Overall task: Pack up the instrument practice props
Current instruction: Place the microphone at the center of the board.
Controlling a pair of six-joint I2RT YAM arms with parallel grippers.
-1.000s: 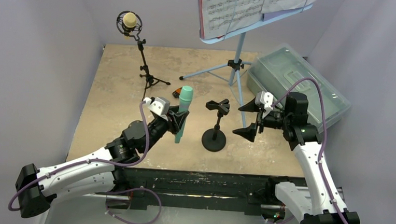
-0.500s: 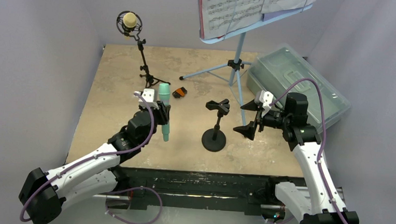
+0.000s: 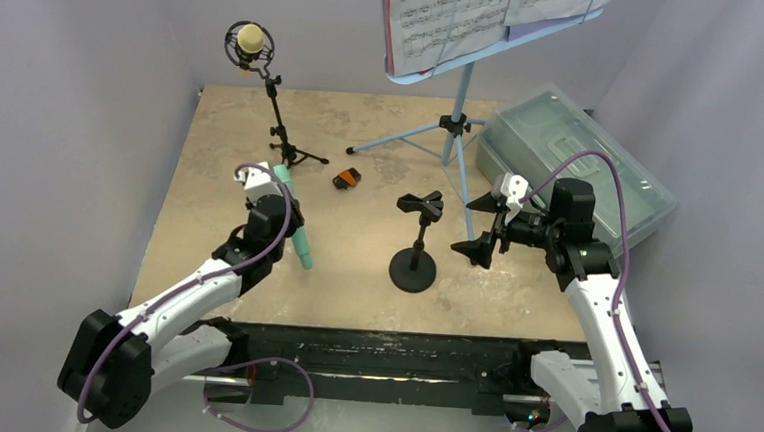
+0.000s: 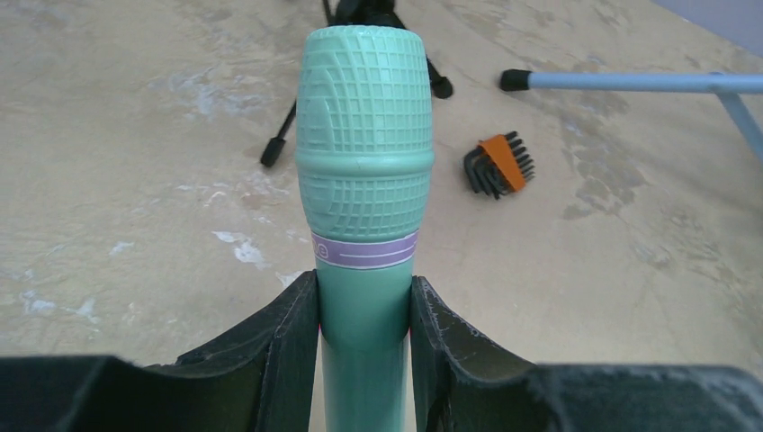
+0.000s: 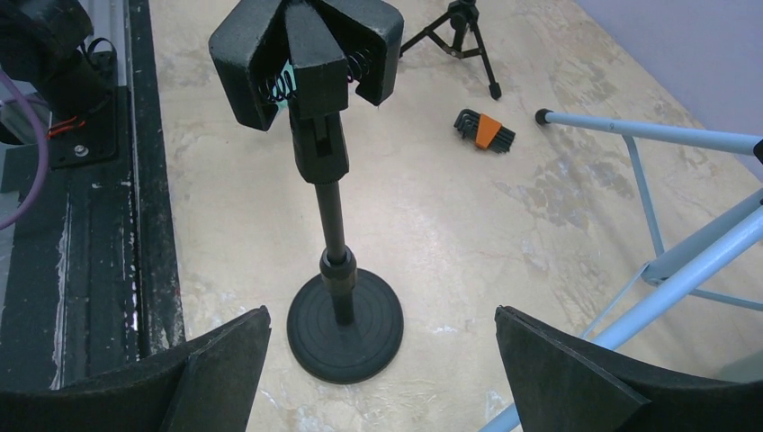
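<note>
The left gripper (image 4: 364, 304) clamps the teal microphone (image 4: 364, 153) by its handle, the head projecting beyond the fingertips. The right gripper (image 5: 380, 317) gapes wide, with the round-base pole (image 5: 331, 216) upright just ahead of it.

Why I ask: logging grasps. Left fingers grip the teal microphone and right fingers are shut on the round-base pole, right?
Not quite. The right fingers are open, clear of the round-base pole, per the right wrist view. The left fingers do grip the teal microphone.
</note>
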